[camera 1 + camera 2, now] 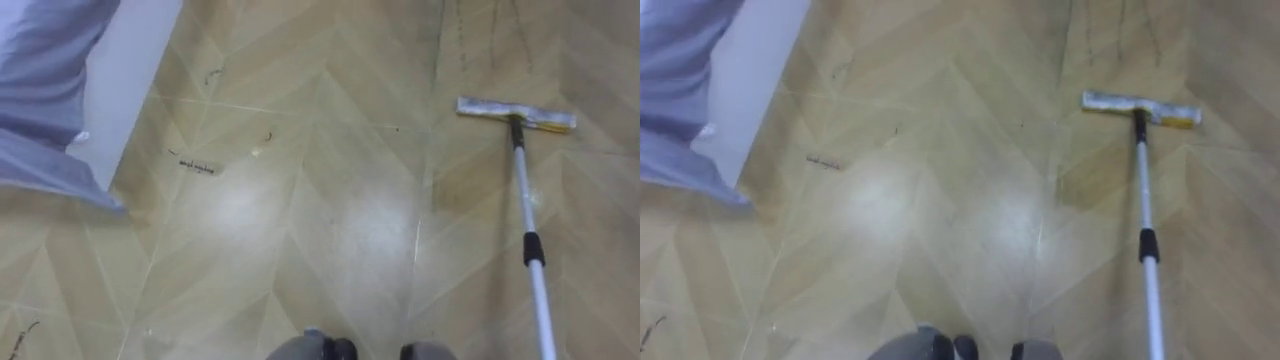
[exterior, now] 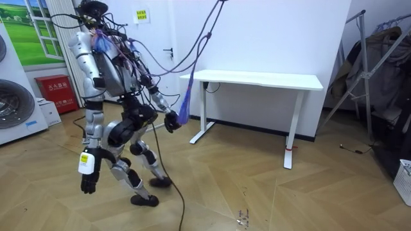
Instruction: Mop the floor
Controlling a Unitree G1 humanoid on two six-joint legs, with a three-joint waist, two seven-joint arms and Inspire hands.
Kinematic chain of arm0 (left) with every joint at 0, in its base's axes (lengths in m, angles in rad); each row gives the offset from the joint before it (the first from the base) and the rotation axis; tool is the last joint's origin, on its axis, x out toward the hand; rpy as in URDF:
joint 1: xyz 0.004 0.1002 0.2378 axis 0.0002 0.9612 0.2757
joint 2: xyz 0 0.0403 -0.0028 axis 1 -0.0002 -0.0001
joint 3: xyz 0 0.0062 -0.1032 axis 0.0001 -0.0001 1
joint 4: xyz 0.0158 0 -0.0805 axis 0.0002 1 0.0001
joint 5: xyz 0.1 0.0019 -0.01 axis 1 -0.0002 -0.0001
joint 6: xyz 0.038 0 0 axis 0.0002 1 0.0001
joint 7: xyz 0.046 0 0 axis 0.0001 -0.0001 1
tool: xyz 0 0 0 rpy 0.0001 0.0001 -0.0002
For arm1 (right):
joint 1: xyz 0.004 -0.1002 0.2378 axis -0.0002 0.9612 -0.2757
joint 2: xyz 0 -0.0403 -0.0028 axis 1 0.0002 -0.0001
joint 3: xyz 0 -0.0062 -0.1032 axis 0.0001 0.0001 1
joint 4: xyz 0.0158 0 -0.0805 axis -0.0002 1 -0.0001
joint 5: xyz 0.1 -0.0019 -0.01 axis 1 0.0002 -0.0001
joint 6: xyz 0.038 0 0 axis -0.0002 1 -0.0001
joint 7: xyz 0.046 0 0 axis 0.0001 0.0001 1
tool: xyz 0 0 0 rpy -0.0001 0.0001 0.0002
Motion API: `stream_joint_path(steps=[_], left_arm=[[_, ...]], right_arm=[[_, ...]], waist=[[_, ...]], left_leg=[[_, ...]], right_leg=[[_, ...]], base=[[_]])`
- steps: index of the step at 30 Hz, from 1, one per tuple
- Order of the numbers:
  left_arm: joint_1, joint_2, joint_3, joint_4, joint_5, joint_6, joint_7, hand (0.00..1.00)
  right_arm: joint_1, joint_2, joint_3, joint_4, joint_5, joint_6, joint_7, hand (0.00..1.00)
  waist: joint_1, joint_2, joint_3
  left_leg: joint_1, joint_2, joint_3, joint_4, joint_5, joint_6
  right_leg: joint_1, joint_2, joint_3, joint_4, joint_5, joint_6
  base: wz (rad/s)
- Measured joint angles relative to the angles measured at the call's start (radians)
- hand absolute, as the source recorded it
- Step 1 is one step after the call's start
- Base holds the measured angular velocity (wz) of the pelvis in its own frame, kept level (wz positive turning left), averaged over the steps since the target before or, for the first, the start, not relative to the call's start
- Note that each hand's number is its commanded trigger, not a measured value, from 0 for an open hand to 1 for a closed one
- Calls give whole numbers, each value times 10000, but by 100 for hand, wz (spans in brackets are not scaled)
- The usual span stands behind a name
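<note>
Mop handle [image 1: 525, 190] cut off by the lower edge, blue cloth [image 1: 40, 90] and white panel [image 1: 125, 80] cut by the upper left corner, dark specks [image 1: 197, 166] on the floor [image 1: 330, 230] too small to identify.

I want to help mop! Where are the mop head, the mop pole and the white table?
mop head [image 1: 516, 113]: left eye view, middle of the flat pad.
mop pole [image 1: 528, 210]: left eye view, white shaft.
white table [image 2: 257, 79]: room view, tabletop.

The floor [image 1: 300, 230] is tan wood laid in a chevron pattern. The mop [image 1: 526, 205] has a white pole with a black collar and a grey, yellow-tipped head. The bench [image 2: 257, 79] is white.
</note>
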Motion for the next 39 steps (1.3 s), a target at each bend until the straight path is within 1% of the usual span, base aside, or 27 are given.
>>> stream_joint_path(steps=[1, 2, 4, 5, 7, 9, 10, 11, 12, 13, 14, 16, 18, 19, 20, 22, 23, 24, 25, 27, 28, 29, 31, 34, 36, 37, 39], left_arm=[[8, -21, -30, 2, -17, 41, 60, 0], [15, -15, -44, 18, -16, 99, 89, 0], [3, -19, -38, 37, -24, 221, 146, 0], [-12, 36, 43, 32, -84, 254, 182, 0], [-18, 143, 69, -3, -292, 297, 247, 0], [-4, 316, -9, -72, -601, 421, 346, 0], [44, 591, -233, -97, -917, 478, 424, 0], [119, 799, -404, -136, -1077, 564, 495, 0], [181, 856, -468, -159, -1141, 592, 516, 0], [316, 872, -570, -180, -1226, 638, 519, 0], [574, 840, -677, -292, -1228, 645, 402, 0], [918, 781, -676, -442, -1134, 737, 133, 0], [1221, 762, -611, -524, -912, 747, -105, 0], [1254, 744, -579, -525, -780, 748, -240, 0], [1127, 703, -515, -524, -615, 748, -274, 0], [896, 587, -430, -485, -466, 724, -276, 0], [712, 507, -341, -426, -496, 637, -273, 0], [645, 495, -339, -373, -497, 554, -270, 0], [539, 484, -248, -320, -493, 426, -258, 0], [424, 448, -137, -320, -500, 297, -218, 0], [360, 443, -131, -403, -485, 239, -207, 0], [331, 425, -166, -446, -468, 139, -198, 0], [186, 347, -202, -421, -427, 142, -189, 0], [121, 186, -266, -379, -249, 189, -113, 0], [194, 142, -357, -282, -244, 411, 71, 0], [193, 105, -349, -195, -241, 652, 194, 0], [198, 77, -339, -1, -311, 808, 355, 0]], right_arm=[[-280, 10, -41, -1, -32, 128, -45, 100], [-598, -2, -119, -10, -137, 310, -99, 100], [-1248, -136, -360, -97, -364, 594, -154, 100], [-1778, -284, -460, -142, -475, 836, -168, 100], [-2407, -622, -469, -280, -490, 845, -169, 100], [-2976, -958, -448, -403, -487, 647, -156, 100], [-3358, -1014, -424, -401, -421, 431, -112, 100], [-3637, -1036, -321, -418, -236, 287, -21, 100], [-3753, -1048, -259, -427, -192, 220, 58, 100], [-3795, -1063, -224, -512, 33, 55, 257, 100], [-3761, -1108, -177, -550, 280, 55, 477, 100], [-3561, -1117, -56, -483, 361, 70, 731, 100], [-2963, -1208, 183, -548, 353, 42, 746, 100], [-2450, -1318, 457, -561, 342, 46, 686, 100], [-1992, -1374, 520, -558, 333, 48, 623, 100], [-1362, -1347, 521, -399, 255, 53, 597, 100], [-929, -1271, 524, -241, 125, 98, 536, 100], [-771, -1214, 531, -164, 37, 166, 476, 100], [-524, -1110, 570, -88, -40, 200, 424, 100], [-285, -1002, 742, -98, -38, 191, 386, 100], [-128, -877, 755, -167, -45, 192, 361, 100], [-75, -761, 750, -285, -46, 195, 310, 100], [-142, -571, 730, -373, -47, 194, 145, 100], [-331, -276, 440, -371, -53, 200, -214, 100], [-645, -262, 271, -366, -224, 455, -265, 100], [-935, -299, 22, -342, -448, 677, -384, 100], [-1456, -449, -280, -365, -832, 1019, -477, 100]], waist=[[-4, -44, 42], [34, -92, 82], [307, -158, 102], [428, -264, 161], [643, -363, 189], [852, -413, 188], [1037, -613, 168], [1218, -848, 124], [1323, -975, 99], [1517, -1261, 179], [1654, -1144, 111], [1698, -1105, 135], [1673, -1009, 128], [1628, -788, 103], [1486, -594, 16], [1120, -542, -15], [917, -435, -63], [842, -431, -66], [832, -428, -76], [630, -425, -56], [385, -273, -107], [189, -232, -112], [19, -184, -81], [6, -137, -38], [84, -155, -4], [163, -168, 20], [380, -263, 66]], left_leg=[[149, 2, 8, -170, -13, -27], [285, 10, -8, -193, -84, -103], [353, 188, -61, -143, -211, -275], [351, 267, -98, -41, -306, -378], [307, 416, -88, 353, -463, -563], [-155, 762, 135, 1816, -370, -923], [-746, 1077, 262, 3272, 271, -1734], [-1472, 1342, 313, 4757, 1516, -2035], [-1839, 1384, 280, 5336, 2403, -1998], [-2500, 1402, 222, 6119, 4079, -2058], [-2959, 1449, 58, 6413, 4157, -1972], [-3124, 1444, 4, 5453, 3249, -1833], [-2492, 1393, 1, 2674, 2813, -1791], [-2025, 1410, -80, 1191, 2420, -1658], [-1796, 1236, -88, 700, 1657, -1386], [-1629, 1018, 191, 394, 1336, -873], [-1418, 828, 265, 270, 1175, -614], [-1288, 725, 293, 242, 1098, -492], [-1099, 583, 346, 286, 905, -202], [-935, 423, 337, 465, 543, -146], [-799, 359, 285, 563, 292, -54], [-674, 305, 261, 557, 135, 47], [-553, 237, 231, 515, 19, 107], [-264, 168, 71, 314, -136, 115], [53, 172, -28, 243, -356, 34], [289, 182, -88, 264, -552, -32], [635, 196, -236, 386, -816, -183]], right_leg=[[-59, -11, -95, -1289, 268, -158], [-59, 15, -251, -2045, 899, -315], [140, 213, -440, -2243, 1145, -594], [156, 308, -486, -2217, 1109, -694], [185, 371, -569, -2016, 861, -888], [204, 535, -563, -1523, 368, -966], [149, 726, -399, -1031, 5, -1013], [140, 862, -151, -605, -190, -1190], [211, 876, -71, -422, -305, -1227], [384, 872, 18, -257, -466, -1302], [610, 896, -28, -258, -575, -1386], [949, 900, -70, -299, -729, -1392], [1251, 923, -135, -391, -973, -1306], [1426, 958, -269, -477, -1151, -1221], [1463, 856, -270, -539, -1332, -1014], [1608, 522, -288, -759, -1451, -800], [1879, 347, -291, -947, -1435, -570], [1987, 235, -283, -963, -1441, -550], [1880, 110, -233, -480, -1283, -387], [1123, 98, 41, 1072, -156, -178], [708, 151, 229, 1867, 558, -59], [407, 174, 325, 2200, 695, -23], [-156, 216, 374, 1894, 517, -11], [-635, 517, 290, -590, 543, -69], [-630, 620, -86, -1962, 838, -358], [-544, 662, -245, -2249, 1098, -636], [-118, 639, -399, -2199, 1087, -784]], base=[[-5], [-3], [-21], [-25], [-5], [0], [-9], [-12], [-12], [-5], [-5], [-8], [-3], [14], [24], [40], [33], [-3], [-41], [-32], [0], [4], [2], [8], [6], [5], [0]])
